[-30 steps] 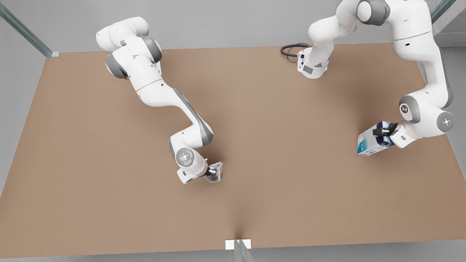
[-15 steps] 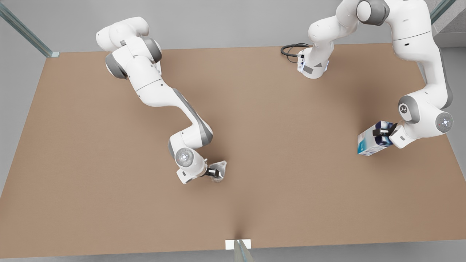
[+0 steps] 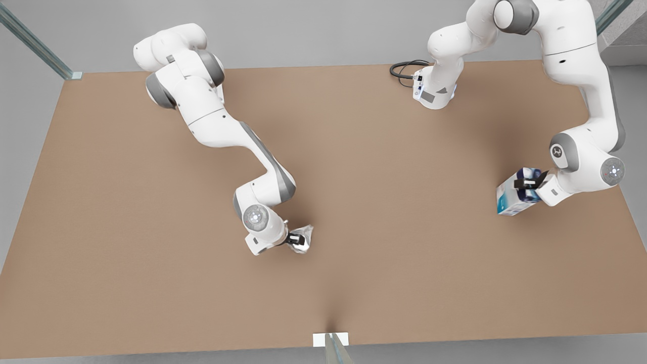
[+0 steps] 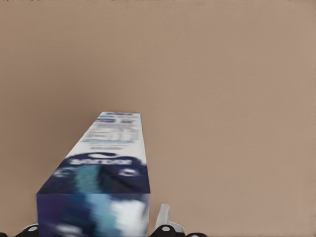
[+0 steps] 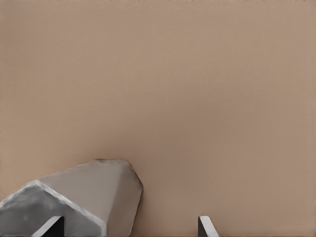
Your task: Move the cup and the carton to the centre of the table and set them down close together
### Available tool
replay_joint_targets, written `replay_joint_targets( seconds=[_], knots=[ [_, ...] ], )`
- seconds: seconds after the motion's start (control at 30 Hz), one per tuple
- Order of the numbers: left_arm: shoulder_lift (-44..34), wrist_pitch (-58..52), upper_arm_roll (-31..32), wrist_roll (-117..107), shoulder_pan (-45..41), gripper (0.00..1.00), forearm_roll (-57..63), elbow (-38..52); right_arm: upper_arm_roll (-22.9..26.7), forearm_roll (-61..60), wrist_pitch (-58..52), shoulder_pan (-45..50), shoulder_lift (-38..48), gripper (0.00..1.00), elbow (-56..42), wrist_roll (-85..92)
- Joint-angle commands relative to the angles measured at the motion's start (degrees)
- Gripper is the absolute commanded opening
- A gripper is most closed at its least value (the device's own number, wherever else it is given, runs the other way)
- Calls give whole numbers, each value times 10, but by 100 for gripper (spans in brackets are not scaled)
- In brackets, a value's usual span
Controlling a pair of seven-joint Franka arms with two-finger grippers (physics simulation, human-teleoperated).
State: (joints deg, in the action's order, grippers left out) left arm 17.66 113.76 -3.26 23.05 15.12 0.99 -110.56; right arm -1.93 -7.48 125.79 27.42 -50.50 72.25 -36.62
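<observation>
The pale faceted cup (image 3: 305, 236) lies tilted on the tan table (image 3: 364, 151), a little toward the front view's left of the middle. My right gripper (image 3: 293, 237) is at it and stands open. In the right wrist view the cup (image 5: 84, 197) leans at one finger while the other finger (image 5: 205, 226) is bare. Near the table's edge on the front view's right, my left gripper (image 3: 528, 183) is shut on the dark top end of the white and teal carton (image 3: 509, 202). The carton (image 4: 106, 163) stands on the table between the fingers.
A black cable (image 3: 404, 68) loops at the far edge beside one arm's base (image 3: 432, 93). A white tab (image 3: 331, 339) marks the near edge. Bare tabletop stretches between the two grippers.
The cup shifted and rocked slightly beside the right gripper. The left arm moved a little toward the front view's left while the carton stayed almost in place.
</observation>
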Motion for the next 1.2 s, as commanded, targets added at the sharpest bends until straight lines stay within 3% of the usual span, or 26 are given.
replay_joint_targets(
  seconds=[0.0, 0.07, 0.23, 0.27, 0.33, 0.4, 0.43, 0.47, 0.53, 0.63, 0.7, 0.77, 0.87, 1.17],
  knots=[
    [0, -1, 0, 1, 0, 62, -29, 0, 0, 0, -1, 0, 0, 100, 0, 0],
    [-4, -2, 0, 2, 0, 62, -29, 0, -1, 0, -8, 0, 1, 100, -1, -1],
    [-11, -9, -1, 4, -1, 62, -27, 3, 1, -21, -169, 1, 36, 100, -87, 1],
    [-20, -9, -1, 3, -2, 62, -27, 3, 7, -24, -189, 1, 72, 100, -86, 0],
    [-41, -9, -3, -7, -18, 62, -28, 3, 30, 30, -306, -35, 229, 100, -79, 4],
    [-48, -8, -3, -10, -26, 62, -30, 3, 21, 41, -356, -199, 363, 100, -15, 184],
    [-55, -8, 0, -46, -30, 62, -30, 3, 22, 49, -470, -220, 378, 100, -39, 212],
    [-65, -8, 1, -129, -75, 62, -56, 3, 24, 70, -513, -224, 378, 100, -32, 218],
    [-82, -8, 3, -381, -152, 62, -84, 16, 22, 86, -388, -252, 420, 100, 111, 284],
    [-62, -3, 12, -825, -315, 62, -81, 61, 21, 82, -387, -252, 419, 100, 107, 293],
    [-36, 1, 77, -1048, -356, 62, -58, 91, 20, 86, -381, -250, 418, 100, 112, 295],
    [40, 1, 171, -1249, -363, 62, 32, 157, 18, 91, -334, -248, 439, 100, 169, 342],
    [83, 31, 227, -1275, -376, 62, 73, 161, 18, 99, -336, -247, 439, 100, 163, 339],
    [136, 47, 269, -1323, -403, 63, 120, 221, 20, 97, -355, -254, 436, 100, 154, 336]
  ],
)
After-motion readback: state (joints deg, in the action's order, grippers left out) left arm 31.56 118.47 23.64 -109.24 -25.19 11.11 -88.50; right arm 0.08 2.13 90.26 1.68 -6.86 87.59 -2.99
